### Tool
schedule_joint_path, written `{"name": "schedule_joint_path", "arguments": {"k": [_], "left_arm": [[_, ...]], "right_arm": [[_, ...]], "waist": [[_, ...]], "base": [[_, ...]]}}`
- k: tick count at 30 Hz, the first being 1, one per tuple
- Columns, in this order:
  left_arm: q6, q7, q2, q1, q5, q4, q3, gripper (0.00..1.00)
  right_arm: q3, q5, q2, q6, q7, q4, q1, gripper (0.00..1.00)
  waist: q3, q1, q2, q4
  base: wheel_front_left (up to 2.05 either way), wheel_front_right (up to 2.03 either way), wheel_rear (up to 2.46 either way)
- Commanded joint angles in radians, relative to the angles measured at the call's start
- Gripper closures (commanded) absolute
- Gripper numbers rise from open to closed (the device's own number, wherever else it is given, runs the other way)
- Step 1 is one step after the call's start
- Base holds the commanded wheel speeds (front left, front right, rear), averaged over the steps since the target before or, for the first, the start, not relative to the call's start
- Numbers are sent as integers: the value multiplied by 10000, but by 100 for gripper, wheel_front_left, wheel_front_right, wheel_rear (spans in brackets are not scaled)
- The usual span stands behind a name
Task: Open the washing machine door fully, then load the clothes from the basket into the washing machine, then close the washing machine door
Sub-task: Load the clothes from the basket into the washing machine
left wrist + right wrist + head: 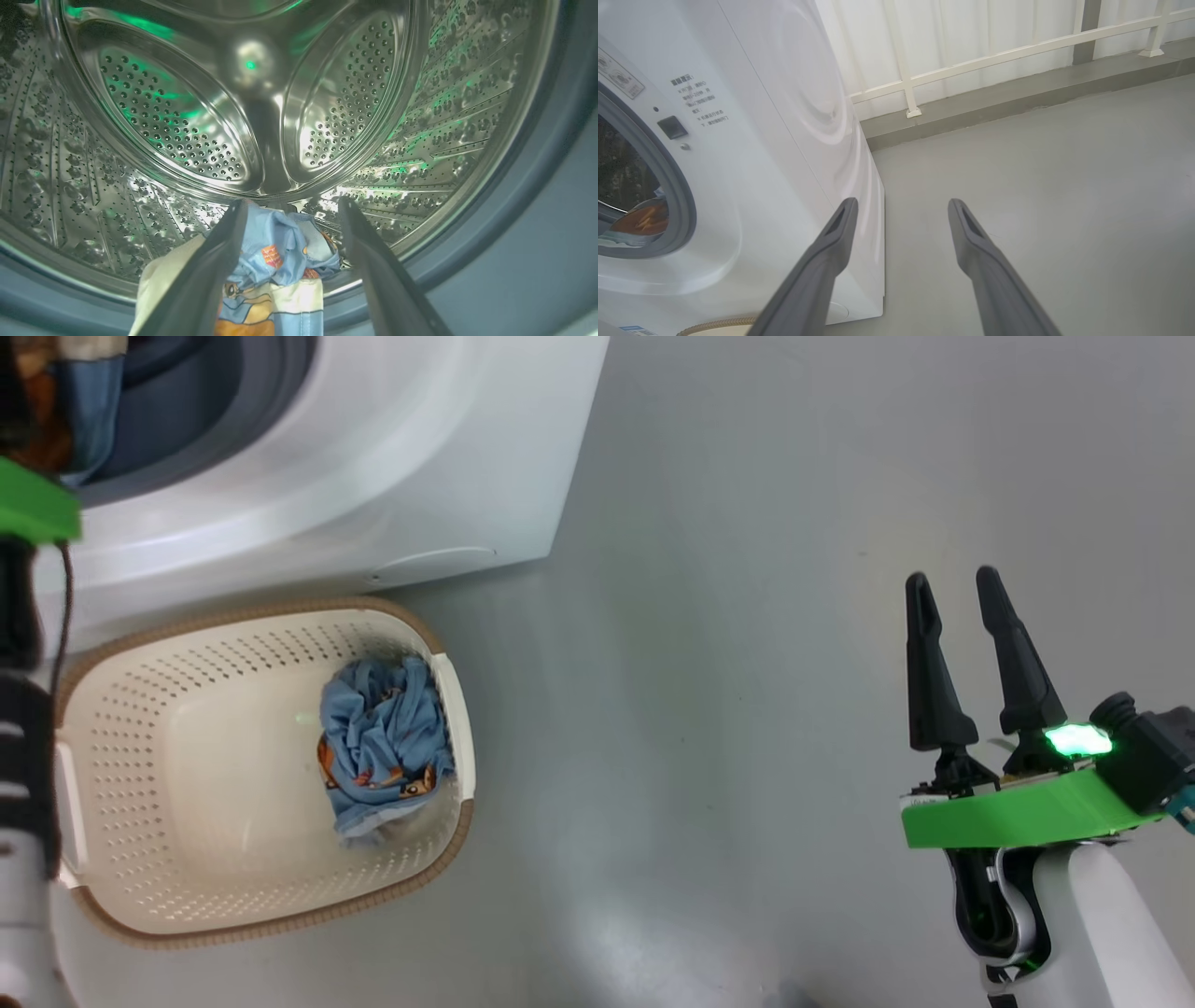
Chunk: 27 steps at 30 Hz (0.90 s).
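Observation:
The white washing machine point(373, 476) stands at the top left with its mouth uncovered; its door is out of view. My left gripper point(293, 204) is open inside the steel drum point(187, 116). One of the clothes point(280, 252), light blue with orange prints and cream trim, lies loose between its fingers over the drum's lip and grey gasket point(537, 210). The cream basket point(187, 803) sits on the floor in front of the machine with another crumpled blue garment point(383, 747) at its right end. My right gripper point(952, 579) hovers open over bare floor to the right, holding nothing.
Grey floor point(747, 709) stretches to the right of the machine and basket. In the right wrist view a raised kerb point(1017, 93) with a white railing point(971, 65) runs along the far side, behind the machine's side panel point(808, 93).

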Motion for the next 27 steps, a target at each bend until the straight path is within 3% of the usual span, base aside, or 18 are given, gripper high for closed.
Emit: {"name": "schedule_joint_path", "arguments": {"k": [1, 14, 27], "left_arm": [[4, -53, 358, 497, -137, -519, 340, 0], [4, -53, -286, 3100, -19, -1845, 896, 0], [4, -53, -815, 5523, 129, -2751, 853, 0]], "right_arm": [[159, -192, -61, 56, -76, -183, 279, 0], [13, -233, -497, 56, -76, -29, 799, 0], [-180, -203, -1006, 56, -76, 110, 1540, 0]], "waist": [[-289, 1, 0, 115], [-1505, 1, 0, 647], [-2739, 1, 0, 1404]], "base": [[0, 0, 0], [0, 0, 0], [0, 0, 0]]}}
